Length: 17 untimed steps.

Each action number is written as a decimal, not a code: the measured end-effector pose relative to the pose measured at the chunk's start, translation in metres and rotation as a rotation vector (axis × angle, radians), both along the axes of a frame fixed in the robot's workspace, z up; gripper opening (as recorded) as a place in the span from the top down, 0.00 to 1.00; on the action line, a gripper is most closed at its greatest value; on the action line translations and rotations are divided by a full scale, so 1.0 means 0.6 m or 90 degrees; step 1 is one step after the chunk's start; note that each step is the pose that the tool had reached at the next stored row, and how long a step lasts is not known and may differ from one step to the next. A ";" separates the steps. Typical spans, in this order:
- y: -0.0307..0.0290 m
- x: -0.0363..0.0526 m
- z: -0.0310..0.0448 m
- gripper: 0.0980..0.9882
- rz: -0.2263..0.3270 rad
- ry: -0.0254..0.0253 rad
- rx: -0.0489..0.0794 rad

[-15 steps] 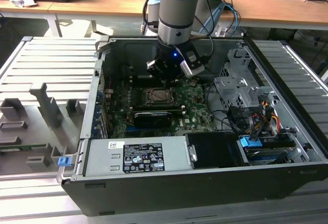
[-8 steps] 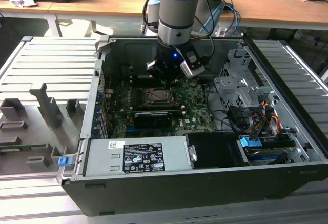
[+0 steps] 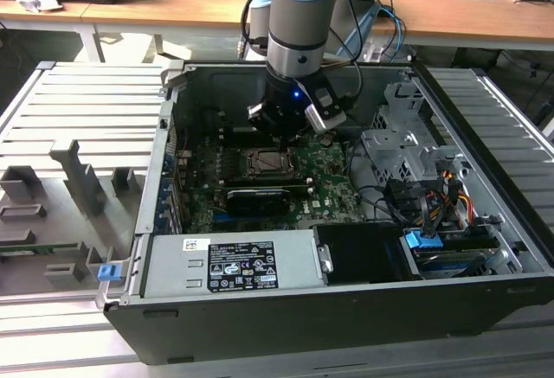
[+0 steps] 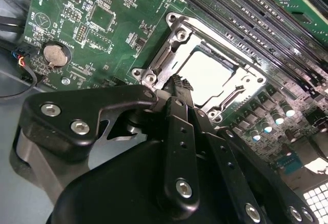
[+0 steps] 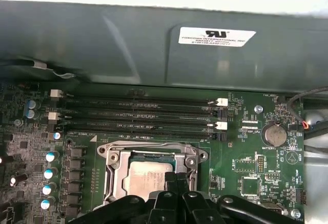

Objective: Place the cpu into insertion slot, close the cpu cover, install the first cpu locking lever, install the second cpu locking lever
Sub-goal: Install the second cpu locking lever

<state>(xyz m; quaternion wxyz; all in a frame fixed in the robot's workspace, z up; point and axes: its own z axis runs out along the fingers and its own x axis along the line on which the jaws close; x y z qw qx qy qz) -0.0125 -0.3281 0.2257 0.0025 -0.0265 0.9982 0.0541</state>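
Observation:
The cpu (image 4: 205, 74) (image 5: 147, 177) lies flat in its socket on the green motherboard, its dull silvery top showing. The cpu cover (image 4: 177, 35) (image 5: 154, 150), a thin silvery frame, lies down flat around it. My gripper (image 4: 177, 82) (image 5: 177, 179) is shut with nothing between its fingers, and its tip sits just over the socket's edge beside the cpu. In the exterior view the gripper (image 3: 284, 131) hangs inside the open computer case, just behind the socket (image 3: 268, 163). I cannot make out how the locking levers stand.
Black memory slots (image 5: 138, 115) run beside the socket, with a coin battery (image 5: 275, 134) nearby. A long black card (image 3: 256, 198), the power supply (image 3: 230, 262), a drive cage (image 3: 405, 150) and loose cables (image 3: 433, 196) crowd the case. Grey fixtures (image 3: 69, 179) lie at the exterior view's left.

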 end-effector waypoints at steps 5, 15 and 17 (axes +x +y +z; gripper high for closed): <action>-0.0041 0.000 0.000 0.99 0.000 0.0000 0.000; -0.0111 0.000 0.000 0.99 0.000 0.0000 0.000; -0.0121 0.000 0.000 0.99 0.000 0.0000 0.000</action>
